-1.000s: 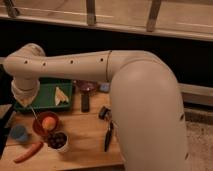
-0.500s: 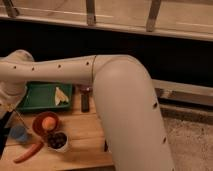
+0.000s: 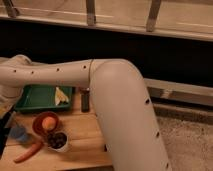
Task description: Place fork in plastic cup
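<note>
We see the robot's white arm sweep from the lower right across the frame to the far left; its dark tool sits at the left edge, well above the wooden tabletop and partly cut off by the frame; its fingers are together, and we cannot tell whether anything is pinched between them. The plastic cup, light blue and translucent, stands upright on the tabletop just beside the tool, on the side towards the orange bowl; we cannot make out the fork anywhere near it. The bowl holds a round orange thing; a white cup with dark contents stands just in front of the bowl, close enough that they look to be touching; a carrot lies at an angle near the front edge, close to both cups. Behind the bowl a green tray carries a pale yellow item; a dark flat object lies just beside the tray, partly under the arm.
</note>
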Robot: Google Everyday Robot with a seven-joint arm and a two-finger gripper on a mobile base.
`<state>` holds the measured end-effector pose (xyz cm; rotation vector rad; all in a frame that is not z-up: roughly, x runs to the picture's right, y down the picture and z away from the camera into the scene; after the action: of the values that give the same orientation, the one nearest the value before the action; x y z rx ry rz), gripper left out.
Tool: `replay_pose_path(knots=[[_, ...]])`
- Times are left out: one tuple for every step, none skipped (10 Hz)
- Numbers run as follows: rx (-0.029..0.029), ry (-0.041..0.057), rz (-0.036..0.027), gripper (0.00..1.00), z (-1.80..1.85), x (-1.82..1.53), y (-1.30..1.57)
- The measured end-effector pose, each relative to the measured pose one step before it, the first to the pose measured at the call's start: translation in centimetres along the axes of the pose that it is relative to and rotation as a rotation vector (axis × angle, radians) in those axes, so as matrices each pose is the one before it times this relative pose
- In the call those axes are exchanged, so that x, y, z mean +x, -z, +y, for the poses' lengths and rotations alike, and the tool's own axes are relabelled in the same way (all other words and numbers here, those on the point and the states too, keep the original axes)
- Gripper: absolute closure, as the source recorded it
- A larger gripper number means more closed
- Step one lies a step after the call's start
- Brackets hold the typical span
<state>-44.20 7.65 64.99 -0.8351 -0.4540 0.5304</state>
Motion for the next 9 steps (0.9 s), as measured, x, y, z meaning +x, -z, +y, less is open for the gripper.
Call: replay_pose_path(knots=[[-0.00260,0.00159,-0.00931,1.00,-0.065,-0.130,-0.155],[-0.00462,-0.00036,-0.01405,1.00,-0.085,-0.157,-0.275],[-0.00565,-0.00310,-0.01524,1.00,-0.120,-0.031,-0.563],[-0.00518,-0.00446,-0.00693,1.00,-0.091,0.049,-0.412],[-0.01164,-0.00850,-0.00797,1.00,-0.229,0.186,-0.790],[-0.01160,-0.00398,-0.00348,1.00,-0.155,0.172,-0.573],[-0.01205,-0.00675,-0.00464,1.00,-0.317,0.155,-0.612],[-0.00725,-0.00447,-0.00123,1.00,-0.248,0.120,-0.485],[-0.01098,-0.00326,-0.00235,1.00,-0.147,-0.056,-0.749]])
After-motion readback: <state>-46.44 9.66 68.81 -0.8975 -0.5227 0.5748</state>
